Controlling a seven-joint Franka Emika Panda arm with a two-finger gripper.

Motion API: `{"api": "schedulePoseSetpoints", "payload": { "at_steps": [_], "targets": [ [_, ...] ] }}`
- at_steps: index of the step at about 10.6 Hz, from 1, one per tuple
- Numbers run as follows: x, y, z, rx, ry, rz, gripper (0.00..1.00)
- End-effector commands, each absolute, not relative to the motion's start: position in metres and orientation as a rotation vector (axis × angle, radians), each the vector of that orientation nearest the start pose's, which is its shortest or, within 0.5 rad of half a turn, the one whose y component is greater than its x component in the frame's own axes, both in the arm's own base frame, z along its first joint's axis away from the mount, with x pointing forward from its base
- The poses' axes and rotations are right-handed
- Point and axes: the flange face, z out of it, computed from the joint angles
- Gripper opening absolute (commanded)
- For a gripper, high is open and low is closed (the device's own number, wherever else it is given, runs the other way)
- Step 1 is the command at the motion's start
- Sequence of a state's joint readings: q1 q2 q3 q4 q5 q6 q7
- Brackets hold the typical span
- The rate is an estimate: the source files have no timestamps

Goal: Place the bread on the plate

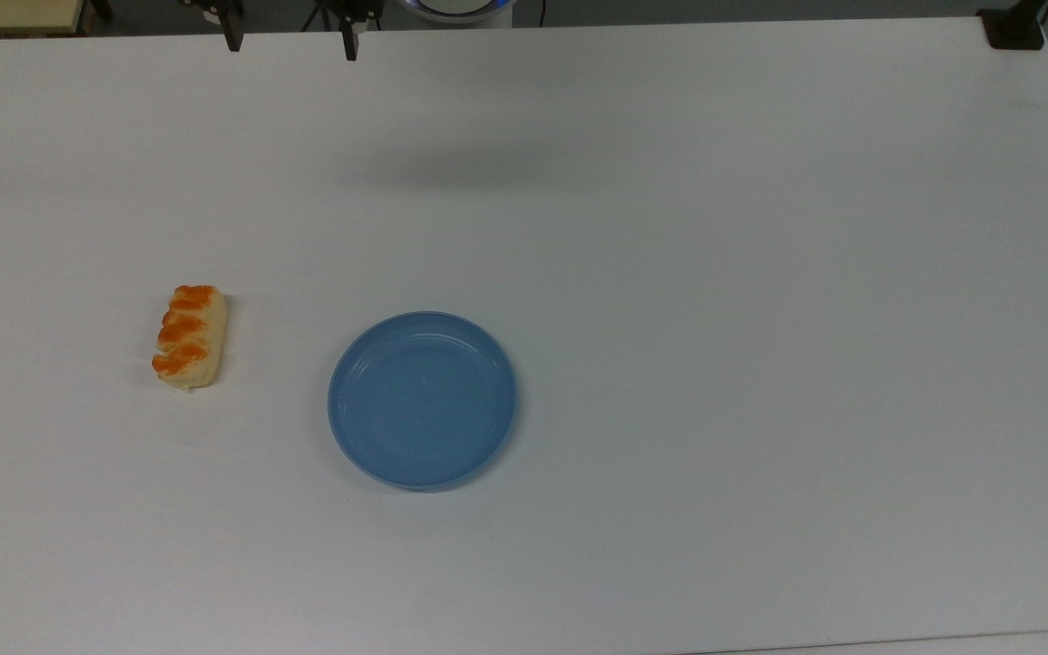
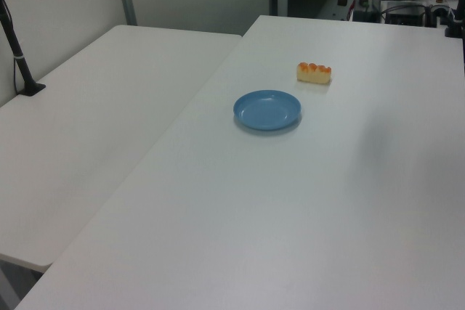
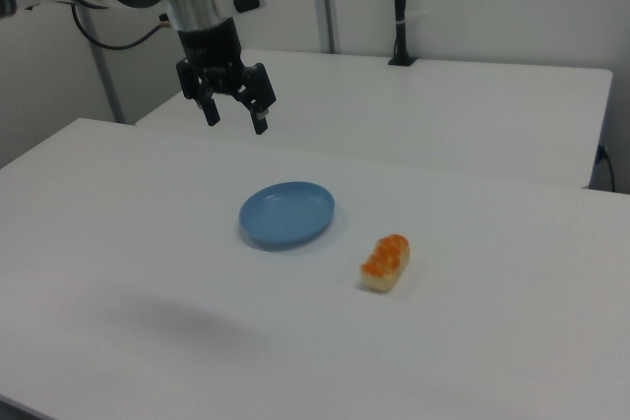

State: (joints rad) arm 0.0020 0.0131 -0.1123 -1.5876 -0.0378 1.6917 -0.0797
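Bread (image 3: pixel 385 262) is just sitting on the white bench (image 3: pixel 472 341), up front in the right view, well apart from the blue plate (image 3: pixel 286 213), which has nothing on it. Further back the gripper (image 3: pixel 234 117) hangs high, fingers (image 3: pixel 260 124) spread wide, holding nothing.
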Motion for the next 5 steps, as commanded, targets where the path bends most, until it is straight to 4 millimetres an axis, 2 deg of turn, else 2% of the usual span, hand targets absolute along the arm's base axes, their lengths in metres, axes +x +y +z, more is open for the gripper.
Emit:
{"api": "schedulePoseSetpoints", "payload": {
  "at_steps": [1, 5],
  "targets": [
    [0.5692, -0.0648, 0.6123, -3.203, -0.064, -0.129, 1.0],
    [0.567, -0.0709, 0.6134, -3.193, -0.183, -0.121, 1.0]
  ]
}}
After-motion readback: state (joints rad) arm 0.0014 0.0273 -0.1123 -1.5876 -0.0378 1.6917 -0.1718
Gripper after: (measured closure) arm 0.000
